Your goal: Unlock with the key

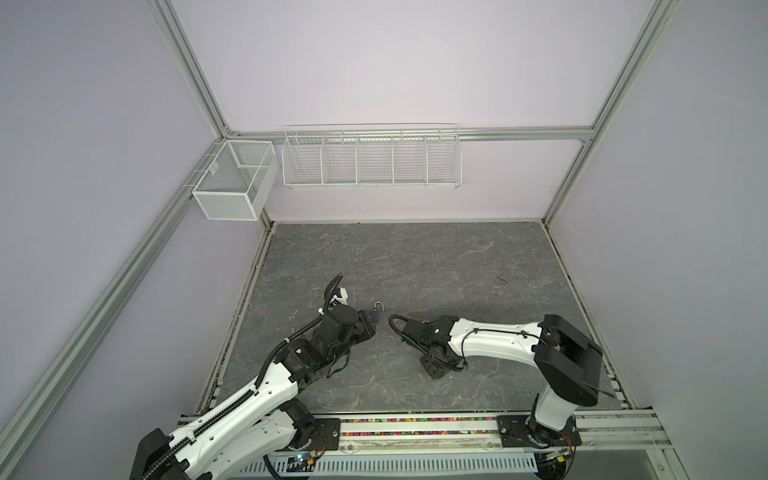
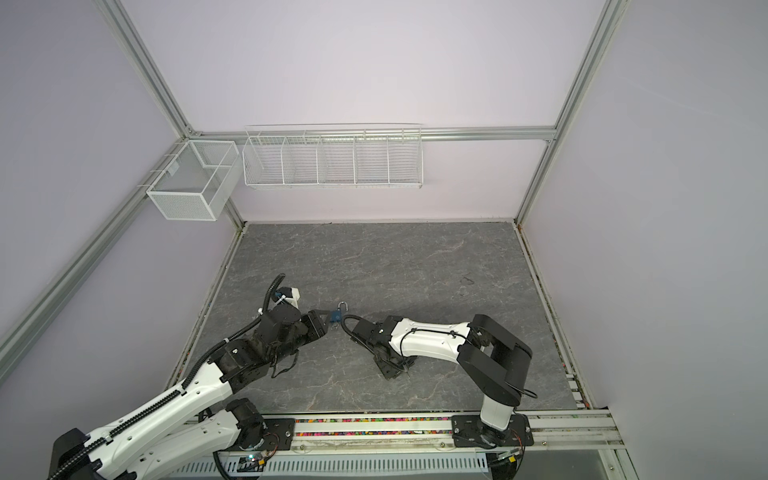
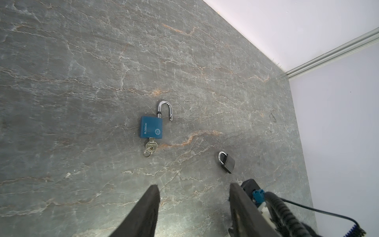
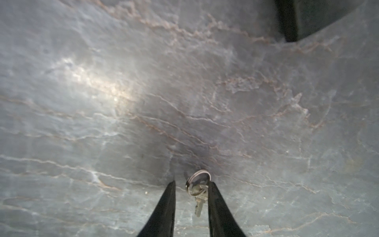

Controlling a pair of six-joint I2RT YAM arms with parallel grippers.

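Note:
A blue padlock [image 3: 151, 129] lies flat on the slate table, its silver shackle [image 3: 165, 109] swung open. A key [image 3: 150, 145] with a small ring sits in its keyhole. In both top views the padlock [image 2: 336, 316] lies just beyond my left gripper [image 3: 193, 184], which is open and holds nothing. My right gripper [image 4: 192, 182] points down at the table near the front middle [image 1: 434, 368]. Its jaws stand a little apart around a second key [image 4: 198, 200] on a ring [image 4: 198, 176]. That key lies close against one finger, with a gap to the other.
A small dark grey padlock [image 3: 227, 162] with its shackle shut lies on the table close to the blue one. Two white wire baskets [image 1: 372, 160] [image 1: 232, 183] hang on the walls, one on the back and one on the left. Aluminium frame posts and walls bound the table [image 1: 415, 257].

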